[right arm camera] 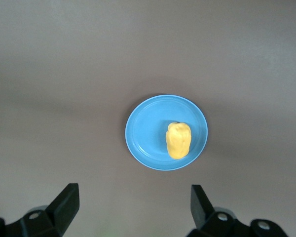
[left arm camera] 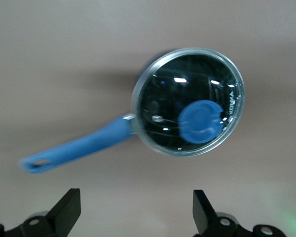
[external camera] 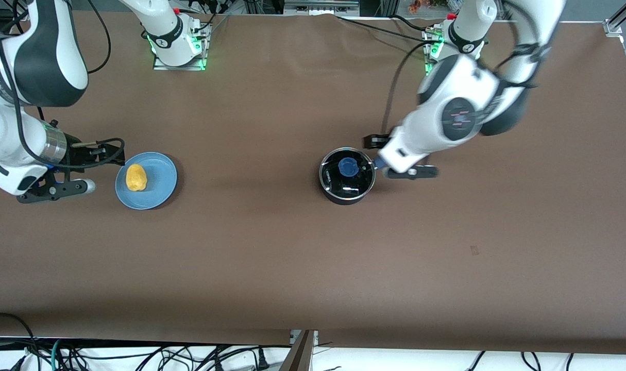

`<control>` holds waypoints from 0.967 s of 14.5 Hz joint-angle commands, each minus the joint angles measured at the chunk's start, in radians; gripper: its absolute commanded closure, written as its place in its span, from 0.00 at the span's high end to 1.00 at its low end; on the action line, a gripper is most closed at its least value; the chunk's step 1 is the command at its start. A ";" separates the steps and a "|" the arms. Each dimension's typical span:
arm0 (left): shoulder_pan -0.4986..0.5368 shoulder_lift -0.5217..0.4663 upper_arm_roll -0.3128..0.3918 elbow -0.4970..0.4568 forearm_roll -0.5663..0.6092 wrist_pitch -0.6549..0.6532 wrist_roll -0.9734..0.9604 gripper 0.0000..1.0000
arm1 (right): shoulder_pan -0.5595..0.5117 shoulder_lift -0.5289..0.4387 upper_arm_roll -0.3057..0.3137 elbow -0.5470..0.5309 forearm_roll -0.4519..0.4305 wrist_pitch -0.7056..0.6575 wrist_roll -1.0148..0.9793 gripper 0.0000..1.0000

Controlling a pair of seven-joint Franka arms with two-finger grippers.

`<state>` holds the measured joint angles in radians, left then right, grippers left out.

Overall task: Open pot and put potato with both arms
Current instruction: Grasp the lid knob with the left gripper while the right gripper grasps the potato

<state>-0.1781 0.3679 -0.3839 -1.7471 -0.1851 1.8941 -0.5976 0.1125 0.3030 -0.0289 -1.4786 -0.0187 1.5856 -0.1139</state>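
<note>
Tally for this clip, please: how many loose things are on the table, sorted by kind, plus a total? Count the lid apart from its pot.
Pots: 1, the pot, black with a blue handle
Lids: 1, the glass lid, on the pot
Plates: 1, the blue plate
Potatoes: 1, the potato, on the plate
Total: 4

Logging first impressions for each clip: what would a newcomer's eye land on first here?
The yellow-orange potato on the blue plate stands out, toward the right arm's end of the table. Next comes the black pot near mid-table, its glass lid with the blue knob on. The left gripper hangs open above the pot's handle; the right gripper is open beside the plate.
</note>
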 commanded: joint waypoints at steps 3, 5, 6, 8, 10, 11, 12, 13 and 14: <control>-0.090 0.078 0.008 0.009 0.110 0.112 -0.191 1.00 | -0.007 0.028 -0.006 -0.099 -0.020 0.098 -0.007 1.00; -0.092 0.103 0.007 0.021 0.116 0.140 -0.215 1.00 | -0.019 0.036 -0.008 -0.187 -0.023 0.206 -0.007 1.00; -0.090 0.109 0.007 0.032 0.110 0.145 -0.217 1.00 | -0.023 0.042 -0.008 -0.219 -0.023 0.252 -0.007 1.00; -0.095 0.129 0.008 0.055 0.107 0.155 -0.234 1.00 | -0.030 0.057 -0.015 -0.270 -0.032 0.307 -0.012 1.00; -0.127 0.161 0.010 0.080 0.121 0.157 -0.275 1.00 | -0.031 0.080 -0.026 -0.282 -0.047 0.317 -0.023 1.00; -0.129 0.175 0.010 0.084 0.121 0.181 -0.277 1.00 | -0.033 0.096 -0.034 -0.285 -0.047 0.320 -0.024 1.00; -0.129 0.184 0.010 0.084 0.121 0.209 -0.277 1.00 | -0.036 0.106 -0.040 -0.296 -0.047 0.333 -0.024 1.00; -0.129 0.196 0.010 0.084 0.121 0.220 -0.277 1.00 | -0.036 0.110 -0.054 -0.319 -0.047 0.361 -0.026 1.00; -0.129 0.204 0.011 0.084 0.122 0.227 -0.277 1.00 | -0.036 0.110 -0.063 -0.350 -0.047 0.397 -0.039 1.00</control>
<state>-0.2965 0.5317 -0.3798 -1.6996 -0.0878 2.1069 -0.8545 0.0840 0.4186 -0.0784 -1.7717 -0.0520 1.9223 -0.1275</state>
